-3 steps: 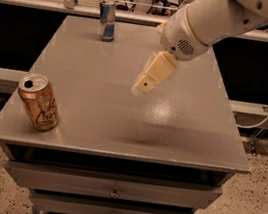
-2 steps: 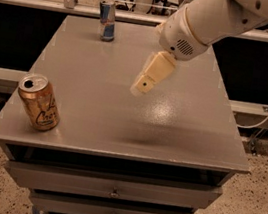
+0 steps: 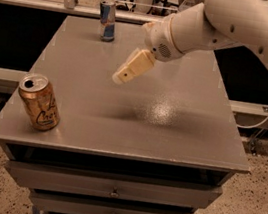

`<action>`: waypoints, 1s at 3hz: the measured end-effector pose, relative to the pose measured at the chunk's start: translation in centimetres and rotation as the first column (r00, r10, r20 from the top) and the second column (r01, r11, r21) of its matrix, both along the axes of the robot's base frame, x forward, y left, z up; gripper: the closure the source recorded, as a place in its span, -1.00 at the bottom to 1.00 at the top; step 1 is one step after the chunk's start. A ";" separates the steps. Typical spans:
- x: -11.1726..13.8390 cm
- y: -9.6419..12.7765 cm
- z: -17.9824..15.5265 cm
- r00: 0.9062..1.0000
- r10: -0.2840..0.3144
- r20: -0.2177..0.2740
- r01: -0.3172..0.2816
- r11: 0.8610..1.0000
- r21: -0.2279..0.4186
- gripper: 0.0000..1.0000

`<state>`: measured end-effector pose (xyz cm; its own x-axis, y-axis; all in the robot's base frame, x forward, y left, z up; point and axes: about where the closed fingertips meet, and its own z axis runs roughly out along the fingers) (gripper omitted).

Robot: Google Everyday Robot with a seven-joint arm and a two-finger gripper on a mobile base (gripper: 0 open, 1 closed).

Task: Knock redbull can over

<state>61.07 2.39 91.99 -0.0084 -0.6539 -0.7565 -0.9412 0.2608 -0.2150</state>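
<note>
While the claw [image 3: 124, 74] hangs above the middle of the desk [image 3: 171, 130], angled down toward the surface, I cannot tell whether it is spread or pressed together. The redbull can [image 3: 107, 21] stands well apart from it, near the desk's far edge. The can is upright, with its long axis vertical and its silver top pointing up. A push landing low could slide the can instead of tipping it, perhaps off the back edge. A sweep too high would pass over it.

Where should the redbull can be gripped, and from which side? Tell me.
Grip the redbull can around its middle, coming from the near right: it stands upright and slim at the table's far edge, and the gripper hovers over mid-table there.
</note>
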 end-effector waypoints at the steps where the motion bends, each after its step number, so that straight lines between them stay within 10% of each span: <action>1: 4.2 2.3 -1.1 0.999 -0.014 0.032 0.010 0.994 0.111 -1.00; 3: 12.5 5.9 -2.5 0.992 -0.105 0.076 0.078 0.953 0.293 -1.00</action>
<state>73.60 8.29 89.54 0.0183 -0.4068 -0.9133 -0.8908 0.4082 -0.1997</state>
